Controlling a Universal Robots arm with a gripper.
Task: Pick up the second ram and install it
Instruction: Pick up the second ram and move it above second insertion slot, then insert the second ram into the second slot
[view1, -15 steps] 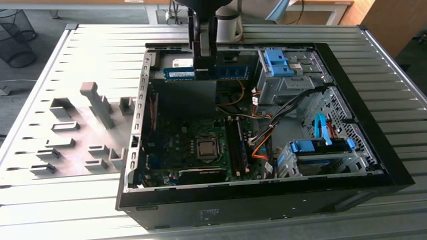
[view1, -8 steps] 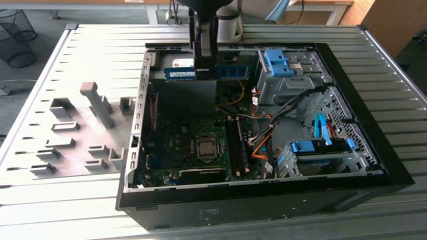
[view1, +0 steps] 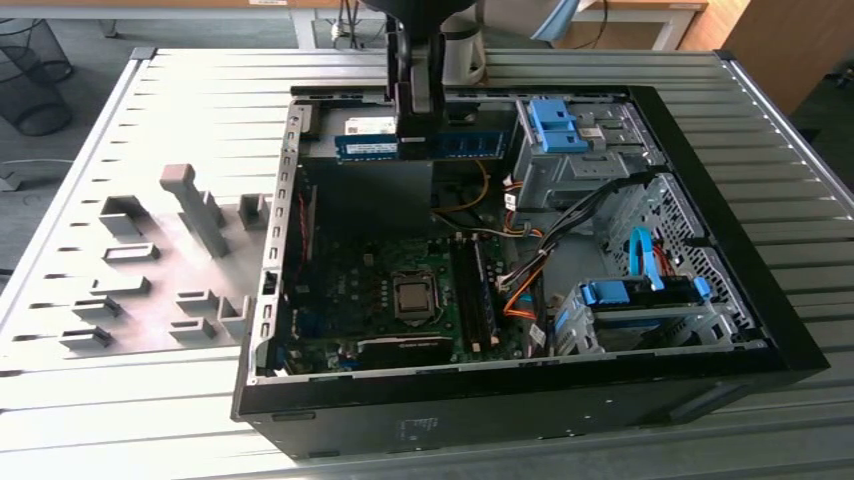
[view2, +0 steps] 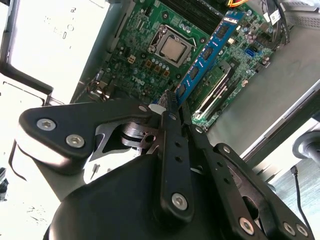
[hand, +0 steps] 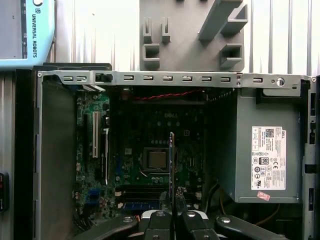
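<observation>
Set on a slatted metal surface (view1: 120, 420): an open computer case (view1: 534, 420), with a grey plate of holder blocks (view1: 80, 300) just beside it on the exterior view's left. Inside the case, a green motherboard (view1: 347, 290) lying flat, its long black slots (view1: 470, 290) running from far to near in the exterior view. Hovering high over the far end of the case with the gripper (view1: 418, 135), fingers (view2: 172, 150) drawn narrow and clamped on the second ram (view1: 467, 146). Gripping that stick near the middle of its length, the fingers lying across its full height, with its labelled face toward the exterior view. Carrying its long axis across the exterior view, left to right, and so, judging by both wrist views, roughly square to the slots rather than in line with them. Well apart from the slots, with open air between. Not yet seated in any slot.
</observation>
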